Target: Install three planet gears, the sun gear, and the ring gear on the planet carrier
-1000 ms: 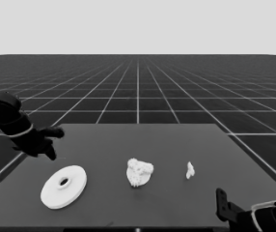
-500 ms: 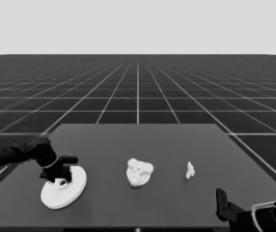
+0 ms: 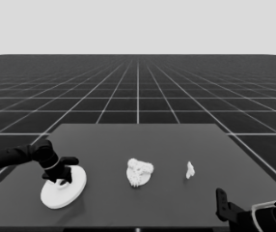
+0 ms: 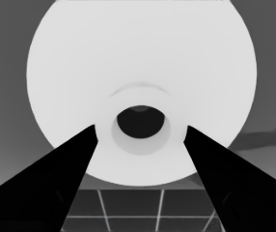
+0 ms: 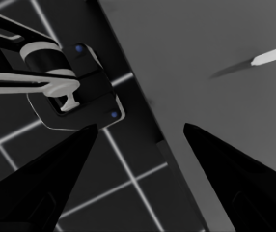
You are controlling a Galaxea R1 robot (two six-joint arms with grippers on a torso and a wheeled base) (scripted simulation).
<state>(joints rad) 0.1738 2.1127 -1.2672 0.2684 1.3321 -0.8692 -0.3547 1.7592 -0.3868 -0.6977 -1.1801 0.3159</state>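
The ring gear, the larger round part [image 3: 63,190], lies flat on the table's left end. My left gripper [image 3: 62,179] is down on it, open, with a finger on each side of the raised hub [image 4: 140,140] and not touching it. That disc [image 4: 138,58] fills the left wrist view. At the table's middle sits the planet carrier, the smaller round part [image 3: 139,172], with small toothed planet gears bunched on top of it; their number is unclear. My right gripper [image 3: 221,199] waits open at the lower right corner.
A thin white piece [image 3: 190,169] lies right of the middle cluster and shows as a pale sliver [image 5: 273,54] in the right wrist view. Dark machinery with blue lights [image 5: 75,92] hangs past the table's edge [image 5: 143,116].
My left arm has swung in from the table's left edge and come down onto the larger round part, its fingers now straddling the hub. The right arm has stayed still.
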